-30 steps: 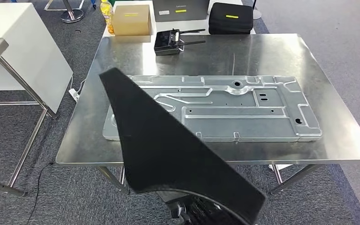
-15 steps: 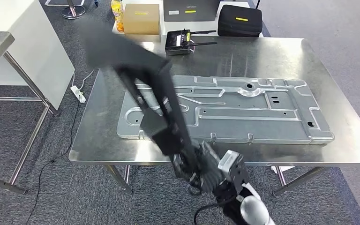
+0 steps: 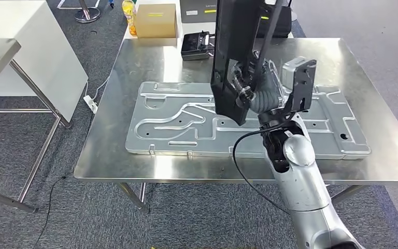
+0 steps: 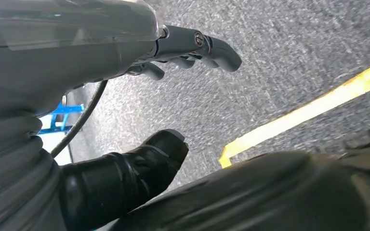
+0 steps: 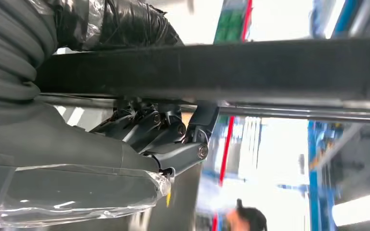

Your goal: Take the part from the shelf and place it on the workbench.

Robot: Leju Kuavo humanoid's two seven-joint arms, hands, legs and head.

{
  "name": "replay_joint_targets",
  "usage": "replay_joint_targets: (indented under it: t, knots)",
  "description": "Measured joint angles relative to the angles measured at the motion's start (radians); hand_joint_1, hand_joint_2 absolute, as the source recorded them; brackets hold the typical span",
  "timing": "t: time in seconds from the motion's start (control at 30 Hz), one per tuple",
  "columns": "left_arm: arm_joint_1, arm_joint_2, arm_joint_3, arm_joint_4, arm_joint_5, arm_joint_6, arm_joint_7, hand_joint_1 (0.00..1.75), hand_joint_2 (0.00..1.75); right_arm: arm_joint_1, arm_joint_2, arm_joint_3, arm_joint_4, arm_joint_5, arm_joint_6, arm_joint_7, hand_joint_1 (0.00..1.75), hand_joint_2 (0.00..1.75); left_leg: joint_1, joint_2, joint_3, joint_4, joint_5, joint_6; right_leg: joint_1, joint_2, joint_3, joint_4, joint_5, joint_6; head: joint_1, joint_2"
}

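**Right hand grips the black part above the worktop**

Your right hand [image 3: 249, 93] is clamped on the black part [image 3: 238, 46], a long flat panel with a matte, slightly rough face and a thin raised rim along one edge. In the right wrist view the dark fingers [image 5: 173, 130] curl around that rim while the grey ribbed cover sits against the panel's edge. You are holding the part nearly upright, above the middle of the worktop [image 3: 150, 67], its upper end running out of the top of the head view. It hangs in the air and does not touch the worktop.

Below it lies a large stamped metal plate [image 3: 176, 124], dull silver, with raised ribs, curved channels and small holes. The worktop itself is smooth brushed steel with rounded corners on thin steel legs, standing on grey speckled carpet.

Your left hand [image 4: 139, 115] holds nothing, with the fingers [image 4: 212, 45] and thick thumb apart, over carpet crossed by a yellow line [image 4: 308, 110].

At the far edge you can see a brown cardboard box [image 3: 156, 21] and a black device [image 3: 197, 44].
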Motion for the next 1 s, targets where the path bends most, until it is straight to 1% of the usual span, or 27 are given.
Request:
replay_joint_targets:
  t: [0.03, 0.07, 0.1, 0.13, 0.17, 0.23, 0.27, 0.3, 0.33, 0.4, 0.43, 0.47, 0.5, 0.53, 0.57, 0.6, 0.63, 0.67, 0.7, 0.77, 0.8, 0.83, 0.87, 0.9, 0.93, 0.97, 1.0]
  knots:
    - [0.001, 0.002, 0.003, 0.0, 0.0, -0.001, 0.0, 0.0, 1.75, -0.016, 0.002, 0.01, 0.011, 0.095, -0.04, 0.009, 1.75, 1.75, 0.003, 0.003, 0.027, -0.067, 0.04, -0.002, -0.002, 0.0, 0.001, 0.005, -0.005, 0.003, 0.0, 0.0]
    - [0.002, 0.003, 0.006, 0.0, 0.0, -0.002, 0.0, 0.0, 1.75, -0.031, 0.005, 0.025, 0.022, 0.213, -0.084, 0.02, 1.75, 1.75, 0.004, 0.005, 0.056, -0.129, 0.065, -0.003, -0.001, 0.0, 0.001, 0.01, -0.01, 0.008, 0.0, 0.0]
    - [0.003, 0.004, 0.008, 0.0, 0.0, -0.004, 0.0, 0.0, 1.75, -0.046, 0.008, 0.043, 0.032, 0.337, -0.125, 0.033, 1.75, 1.75, 0.004, 0.006, 0.082, -0.186, 0.085, -0.001, -0.001, 0.0, 0.0, 0.015, -0.015, 0.013, 0.0, 0.0]
    - [0.003, 0.004, 0.01, 0.001, 0.0, -0.006, 0.0, 0.0, 1.75, -0.057, 0.012, 0.062, 0.043, 0.452, -0.156, 0.047, 1.75, 1.75, 0.003, 0.006, 0.094, -0.214, 0.087, 0.003, 0.001, 0.001, -0.002, 0.018, -0.017, 0.018, 0.0, 0.0]
    - [0.003, 0.005, 0.011, 0.001, -0.001, -0.008, 0.001, 0.0, 1.75, -0.066, 0.017, 0.082, 0.056, 0.561, -0.184, 0.062, 1.75, 1.75, 0.0, 0.005, 0.096, -0.219, 0.081, 0.009, 0.003, 0.001, -0.004, 0.018, -0.018, 0.022, 0.001, 0.0]
    - [0.003, 0.005, 0.011, 0.001, -0.003, -0.011, 0.002, 0.0, 1.75, -0.078, 0.024, 0.122, 0.084, 0.719, -0.221, 0.085, 1.75, 1.75, 0.0, 0.002, 0.097, -0.224, 0.083, 0.023, 0.002, 0.0, -0.004, 0.015, -0.018, 0.032, 0.001, 0.0]
    - [0.003, 0.005, 0.011, 0.001, -0.003, -0.011, 0.003, 0.0, 1.75, -0.081, 0.027, 0.137, 0.097, 0.763, -0.231, 0.091, 1.75, 1.75, 0.001, 0.001, 0.1, -0.227, 0.084, 0.03, 0.001, 0.0, -0.005, 0.019, -0.023, 0.037, 0.001, 0.0]
    - [0.003, 0.005, 0.011, 0.001, -0.003, -0.012, 0.003, 0.0, 1.75, -0.085, 0.029, 0.148, 0.106, 0.78, -0.236, 0.094, 1.75, 1.75, 0.003, 0.0, 0.102, -0.232, 0.086, 0.036, 0.0, 0.0, -0.013, 0.038, -0.036, 0.042, 0.001, 0.0]
    - [0.002, 0.005, 0.011, 0.001, -0.004, -0.012, 0.003, 0.0, 1.75, -0.09, 0.03, 0.157, 0.116, 0.788, -0.241, 0.095, 1.75, 1.75, 0.005, 0.0, 0.104, -0.236, 0.087, 0.042, 0.0, 0.001, -0.031, 0.075, -0.056, 0.045, 0.001, 0.0]
    - [0.002, 0.006, 0.011, 0.001, -0.004, -0.012, 0.003, 0.0, 1.75, -0.101, 0.031, 0.17, 0.137, 0.793, -0.249, 0.095, 1.75, 1.75, 0.004, -0.001, 0.106, -0.237, 0.086, 0.049, -0.001, 0.004, -0.093, 0.191, -0.103, 0.048, 0.001, 0.0]
    - [0.003, 0.006, 0.011, 0.001, -0.005, -0.012, 0.003, 0.0, 1.75, -0.104, 0.032, 0.177, 0.148, 0.802, -0.254, 0.098, 1.75, 1.75, 0.003, -0.002, 0.107, -0.237, 0.085, 0.052, -0.001, 0.005, -0.124, 0.242, -0.116, 0.049, 0.001, 0.0]
    - [0.003, 0.006, 0.011, 0.001, -0.007, -0.013, 0.003, 0.0, 1.75, -0.105, 0.032, 0.184, 0.159, 0.829, -0.258, 0.105, 1.75, 1.75, 0.002, -0.003, 0.108, -0.237, 0.084, 0.052, 0.0, 0.005, -0.143, 0.268, -0.112, 0.047, 0.001, 0.0]
    - [0.003, 0.007, 0.011, 0.001, -0.009, -0.013, 0.003, 0.0, 1.75, -0.107, 0.032, 0.194, 0.172, 0.874, -0.265, 0.116, 1.75, 1.75, 0.0, -0.004, 0.11, -0.237, 0.083, 0.053, 0.0, 0.006, -0.146, 0.26, -0.091, 0.045, 0.001, 0.0]
    - [0.003, 0.007, 0.011, 0.001, -0.013, -0.014, 0.003, 0.0, 1.75, -0.109, 0.032, 0.205, 0.186, 0.943, -0.276, 0.131, 1.75, 1.75, -0.001, -0.006, 0.112, -0.237, 0.082, 0.053, 0.001, 0.006, -0.132, 0.217, -0.057, 0.04, 0.001, 0.0]
    - [0.003, 0.007, 0.011, 0.001, -0.018, -0.014, 0.003, 0.0, 1.75, -0.113, 0.034, 0.218, 0.205, 1.024, -0.292, 0.146, 1.75, 1.75, -0.002, -0.007, 0.114, -0.237, 0.081, 0.052, 0.004, 0.007, -0.105, 0.153, -0.019, 0.033, 0.001, 0.0]
    - [0.002, 0.007, 0.01, 0.001, -0.022, -0.015, 0.003, 0.0, 1.75, -0.12, 0.037, 0.228, 0.225, 1.1, -0.309, 0.158, 1.75, 1.75, -0.005, -0.008, 0.114, -0.236, 0.079, 0.049, 0.007, 0.007, -0.078, 0.092, 0.007, 0.025, 0.001, 0.0]
    - [0.001, 0.006, 0.01, 0.001, -0.026, -0.016, 0.004, 0.0, 1.75, -0.127, 0.043, 0.24, 0.251, 1.18, -0.328, 0.173, 1.75, 1.75, -0.006, -0.009, 0.114, -0.235, 0.079, 0.045, 0.011, 0.008, -0.057, 0.046, 0.022, 0.019, 0.001, 0.0]
    - [0.001, 0.006, 0.009, 0.001, -0.03, -0.017, 0.004, 0.0, 1.75, -0.134, 0.05, 0.251, 0.28, 1.251, -0.348, 0.188, 1.75, 1.75, -0.006, -0.009, 0.113, -0.235, 0.078, 0.041, 0.015, 0.008, -0.046, 0.02, 0.026, 0.015, 0.001, 0.0]
    - [0.0, 0.006, 0.009, 0.001, -0.035, -0.017, 0.005, 0.0, 1.75, -0.139, 0.057, 0.26, 0.31, 1.317, -0.367, 0.203, 1.75, 1.75, -0.006, -0.009, 0.112, -0.236, 0.078, 0.036, 0.018, 0.008, -0.043, 0.013, 0.022, 0.014, 0.001, 0.0]
    - [-0.002, 0.006, 0.006, 0.001, -0.043, -0.018, 0.006, 0.0, 1.75, -0.147, 0.069, 0.274, 0.379, 1.444, -0.408, 0.232, 1.75, 1.75, -0.004, -0.009, 0.113, -0.236, 0.077, 0.026, 0.015, 0.007, -0.038, 0.004, 0.025, 0.009, 0.001, 0.0]
    - [-0.002, 0.007, 0.004, 0.001, -0.048, -0.018, 0.006, 0.0, 1.75, -0.15, 0.075, 0.278, 0.412, 1.495, -0.425, 0.245, 1.75, 1.75, -0.004, -0.008, 0.11, -0.225, 0.068, 0.02, 0.012, 0.006, -0.034, -0.003, 0.028, 0.005, 0.0, 0.0]
    - [-0.002, 0.007, 0.003, 0.001, -0.051, -0.018, 0.006, 0.0, 1.75, -0.152, 0.081, 0.281, 0.444, 1.539, -0.44, 0.256, 1.75, 1.75, -0.004, -0.006, 0.099, -0.199, 0.05, 0.016, 0.008, 0.005, -0.029, -0.01, 0.031, 0.0, 0.0, 0.0]
    - [-0.002, 0.007, 0.001, 0.001, -0.053, -0.018, 0.005, 0.0, 1.75, -0.153, 0.086, 0.284, 0.472, 1.574, -0.453, 0.265, 1.75, 1.75, -0.002, -0.005, 0.076, -0.15, 0.023, 0.012, 0.005, 0.003, -0.026, -0.014, 0.033, -0.003, 0.0, 0.0]
    - [-0.002, 0.007, -0.001, 0.001, -0.055, -0.018, 0.004, 0.0, 1.75, -0.153, 0.089, 0.286, 0.498, 1.598, -0.466, 0.271, 1.75, 1.75, -0.001, -0.003, 0.045, -0.086, -0.008, 0.007, 0.005, 0.003, -0.025, -0.015, 0.033, -0.005, -0.001, 0.0]
    - [-0.002, 0.008, -0.002, 0.001, -0.056, -0.018, 0.003, 0.0, 1.75, -0.153, 0.092, 0.289, 0.522, 1.614, -0.475, 0.275, 1.75, 1.75, 0.0, -0.002, 0.013, -0.023, -0.033, 0.003, 0.005, 0.002, -0.025, -0.015, 0.032, -0.005, -0.001, 0.0]
    - [-0.001, 0.008, -0.004, 0.001, -0.056, -0.018, 0.003, 0.0, 1.75, -0.153, 0.094, 0.291, 0.544, 1.623, -0.481, 0.278, 1.75, 1.75, 0.001, -0.001, -0.011, 0.021, -0.043, -0.001, 0.005, 0.002, -0.025, -0.014, 0.031, -0.005, -0.001, 0.0]
    - [-0.001, 0.008, -0.007, 0.001, -0.056, -0.018, 0.002, 0.0, 1.75, -0.153, 0.095, 0.294, 0.565, 1.628, -0.484, 0.281, 1.75, 1.75, 0.003, 0.0, -0.017, 0.029, -0.033, -0.004, 0.004, 0.002, -0.025, -0.012, 0.03, -0.004, -0.001, 0.0]
